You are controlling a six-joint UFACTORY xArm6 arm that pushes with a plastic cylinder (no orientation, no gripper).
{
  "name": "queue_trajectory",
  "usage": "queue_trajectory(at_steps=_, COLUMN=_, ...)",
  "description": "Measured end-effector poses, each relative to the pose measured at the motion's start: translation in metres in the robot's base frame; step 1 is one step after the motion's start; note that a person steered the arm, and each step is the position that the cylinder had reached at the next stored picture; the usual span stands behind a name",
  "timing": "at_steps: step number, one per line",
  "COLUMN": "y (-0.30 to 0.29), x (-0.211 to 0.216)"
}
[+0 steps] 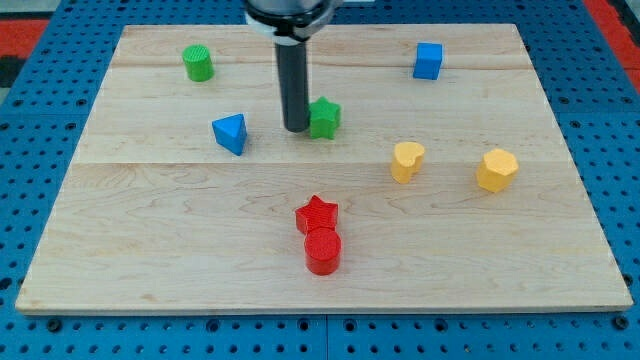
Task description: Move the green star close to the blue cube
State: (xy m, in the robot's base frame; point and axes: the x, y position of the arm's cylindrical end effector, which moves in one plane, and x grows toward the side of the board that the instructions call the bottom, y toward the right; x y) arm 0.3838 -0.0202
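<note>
Tip (297, 128) touches green star (324, 118), blue cube (428, 61) well apart.

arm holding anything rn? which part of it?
Nothing held; it's a bare rod. My tip sits right against the green star, on its view-left side.

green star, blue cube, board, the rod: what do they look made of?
Green star and blue cube: probably plastic or painted wood; flat uniform colour, matte, no grain showing. Board: light wood, visible grain and plank seams, dull finish. My tip, touching the star's left side in the view: dark rod, likely metal or plastic, with a faint sheen down its length; can't tell which.
</note>
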Motion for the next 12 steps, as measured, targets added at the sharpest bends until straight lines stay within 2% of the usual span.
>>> queue_trajectory(at_steps=2, y=0.057, x=-0.002)
queue_trajectory(at_steps=4, y=0.061, x=0.004)
queue_trajectory(at_steps=5, y=0.068, x=0.021)
queue_trajectory(at_steps=8, y=0.093, x=-0.031)
queue_trajectory(at_steps=11, y=0.069, x=-0.048)
queue_trajectory(at_steps=12, y=0.092, x=-0.049)
